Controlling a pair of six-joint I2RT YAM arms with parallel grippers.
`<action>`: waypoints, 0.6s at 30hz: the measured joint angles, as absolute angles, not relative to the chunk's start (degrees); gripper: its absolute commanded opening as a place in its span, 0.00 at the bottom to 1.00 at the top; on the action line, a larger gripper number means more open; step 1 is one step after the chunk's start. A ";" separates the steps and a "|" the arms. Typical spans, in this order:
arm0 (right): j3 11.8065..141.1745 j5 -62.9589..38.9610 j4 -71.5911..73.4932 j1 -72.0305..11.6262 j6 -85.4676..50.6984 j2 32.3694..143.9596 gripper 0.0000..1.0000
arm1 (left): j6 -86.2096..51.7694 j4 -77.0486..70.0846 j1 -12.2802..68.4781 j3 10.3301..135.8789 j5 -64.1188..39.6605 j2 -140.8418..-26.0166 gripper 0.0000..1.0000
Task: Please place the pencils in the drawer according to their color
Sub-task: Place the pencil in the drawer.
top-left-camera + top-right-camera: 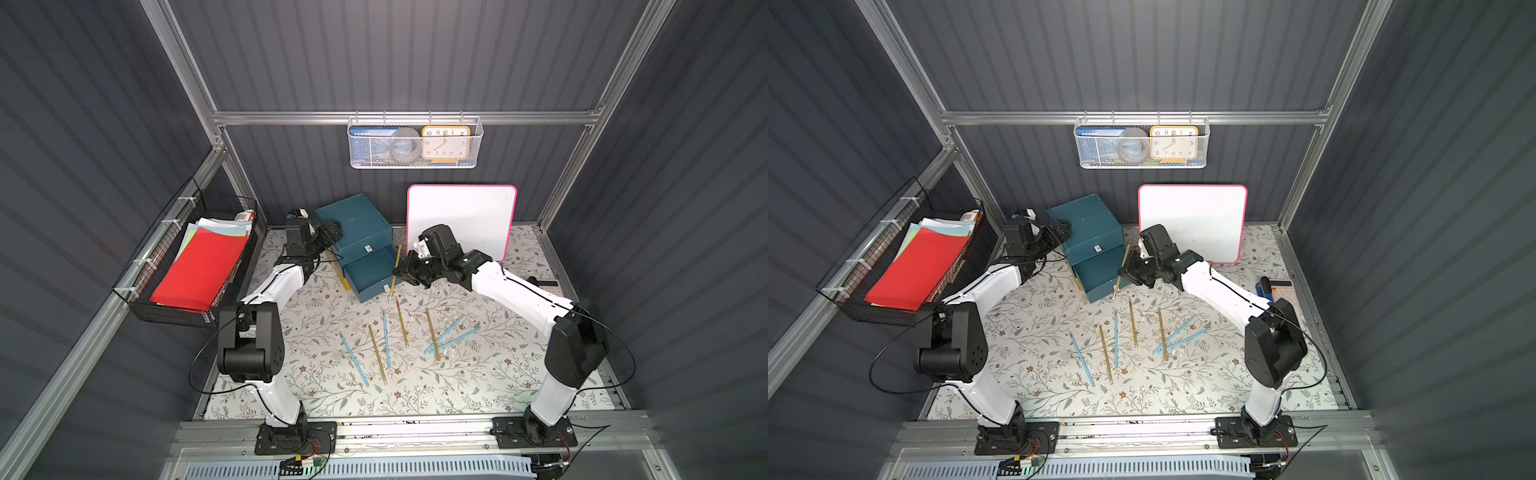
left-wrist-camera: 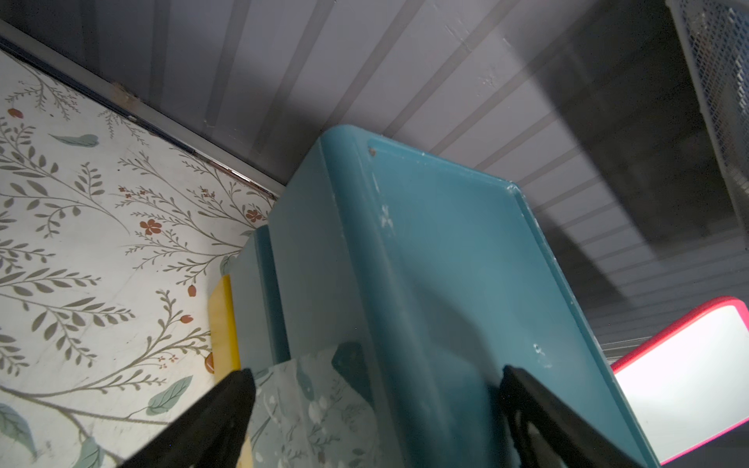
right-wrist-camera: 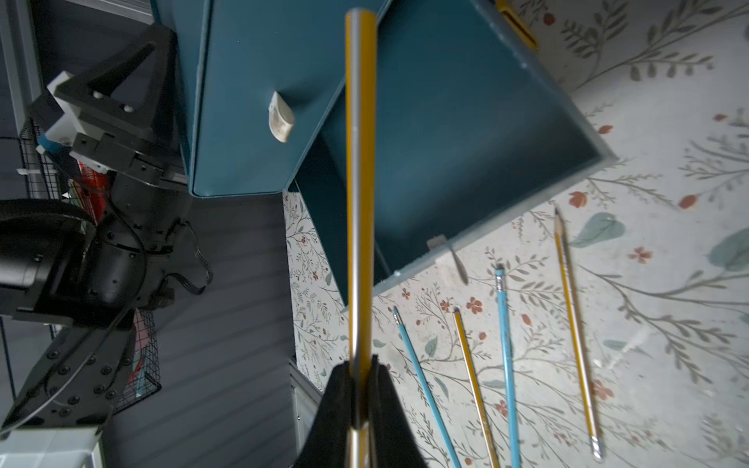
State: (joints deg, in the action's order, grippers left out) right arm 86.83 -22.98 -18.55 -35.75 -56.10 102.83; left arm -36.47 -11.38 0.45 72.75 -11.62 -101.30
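Note:
My right gripper (image 3: pixel 360 362) is shut on a golden-yellow pencil (image 3: pixel 360 162), which hangs tilted over the pulled-out teal drawer (image 1: pixel 368 276) of the small teal cabinet (image 1: pixel 353 220). In both top views the held pencil (image 1: pixel 398 253) (image 1: pixel 1125 255) crosses the drawer's right rim. The drawer's inside looks bare. My left gripper (image 2: pixel 375 375) stands open astride the cabinet's upper left edge. Loose pencils lie on the floral table: light blue ones (image 1: pixel 354 359) (image 1: pixel 386 340) (image 1: pixel 444 332) and golden-yellow ones (image 1: pixel 377 353) (image 1: pixel 402 322) (image 1: pixel 432 334).
A yellow drawer edge (image 2: pixel 223 324) pokes out beneath the teal one. A pink-rimmed whiteboard (image 1: pixel 461 220) leans on the back wall. A black wire basket of paper (image 1: pixel 199 266) hangs at the left, a mesh basket with a clock (image 1: pixel 415 143) above, a calculator (image 1: pixel 548 284) at the right.

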 measured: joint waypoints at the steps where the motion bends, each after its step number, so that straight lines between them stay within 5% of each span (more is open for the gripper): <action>1: 87.53 -23.35 -17.69 -35.79 -57.21 104.03 0.00 | -36.47 -11.38 0.45 72.75 -11.66 -101.30 1.00; 18: 95.13 -25.52 -7.77 -37.34 -71.07 117.12 0.00 | -36.47 -11.40 0.45 72.75 -12.01 -101.30 1.00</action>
State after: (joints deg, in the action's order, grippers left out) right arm 95.13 -25.52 -7.77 -37.34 -71.07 117.12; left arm -36.47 -11.40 0.45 72.75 -12.01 -101.30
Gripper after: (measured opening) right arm 0.100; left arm 0.998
